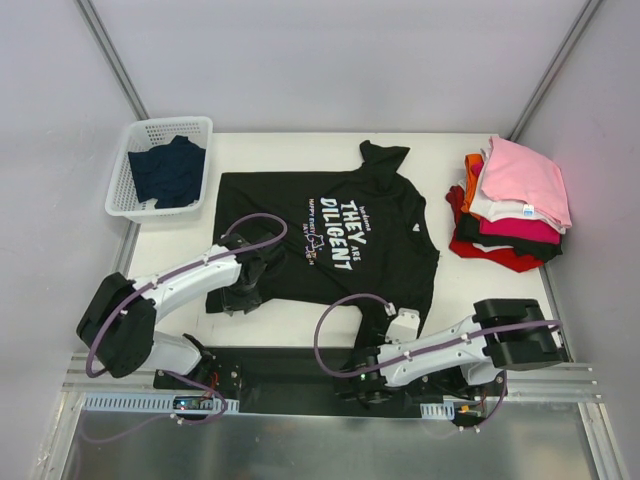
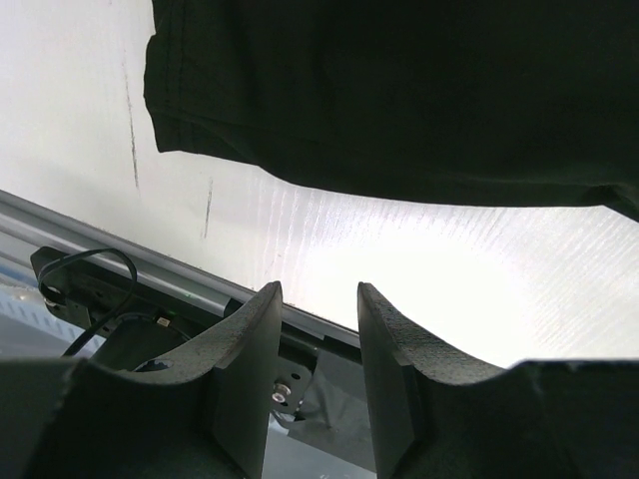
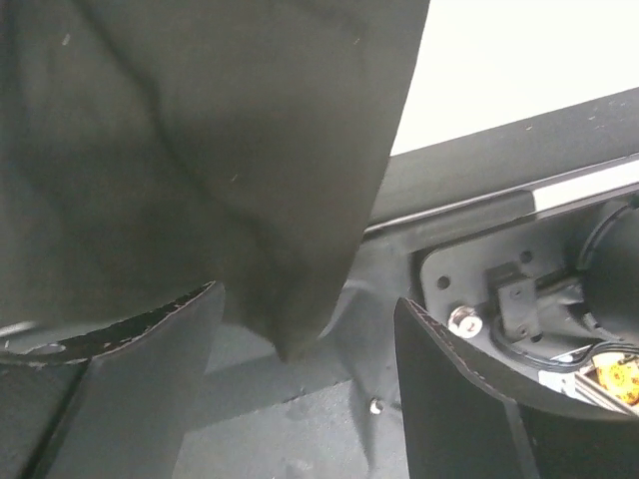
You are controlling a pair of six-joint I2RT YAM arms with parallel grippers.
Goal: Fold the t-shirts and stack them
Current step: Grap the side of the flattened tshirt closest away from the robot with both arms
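A white surface (image 1: 170,245) fills the middle of a closed booth. A plain pale grey back wall (image 1: 330,60) rises behind its far edge, and matching side walls (image 1: 45,150) flank it. Metal struts (image 1: 108,60) climb from its two far corners. Along its near edge lie a black plate (image 1: 290,375), an aluminium rail (image 1: 585,372) and a grey metal sheet (image 1: 320,450). The light is soft and even, glaring off the surface.

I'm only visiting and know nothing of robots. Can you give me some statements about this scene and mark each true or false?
1. The black t-shirt lies spread out on the table. True.
2. The basket is empty. False: a dark navy shirt lies in it.
3. A pink shirt tops the stack on the right. True.
4. The left hand is clamped on cloth. False: its fingers stand apart with nothing between them.
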